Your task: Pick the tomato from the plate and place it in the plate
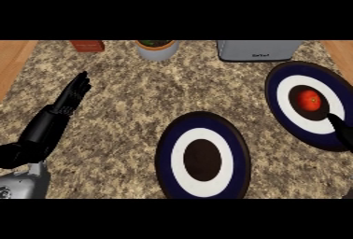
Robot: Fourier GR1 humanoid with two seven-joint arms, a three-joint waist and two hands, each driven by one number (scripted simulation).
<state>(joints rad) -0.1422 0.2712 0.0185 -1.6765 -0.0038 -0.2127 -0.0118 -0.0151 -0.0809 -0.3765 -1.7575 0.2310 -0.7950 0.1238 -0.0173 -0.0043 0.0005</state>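
Right hand: only a dark tapering tip shows at the right edge, over the lower rim of the right plate. Rest of hand and forearm cut off by the frame. Cannot tell how its fingers stand, nor whether it touches the plate.

Left hand: fully in view at left, fingers straight and together, pointing up and slightly right; released, holding nothing. It sits above the counter, well apart from both plates. Grey forearm enters at the lower left corner, partly cut off.

Tomato: red, lying on the dark centre of the right plate, just above and left of the right hand's tip. Whether they touch cannot be made out.

Right plate: dark blue rim, white ring, dark centre; its right edge runs out of frame.

Second plate: same pattern, lower centre, nothing on it; lower rim meets the black band.

Along the back edge, all cropped at the top: a red-brown box at left, a grey pot with soil and some green in it, a grey appliance with a small label too small to read.

Surface: speckled brown and beige stone counter. Light wood strips show at both the far left and far right edges
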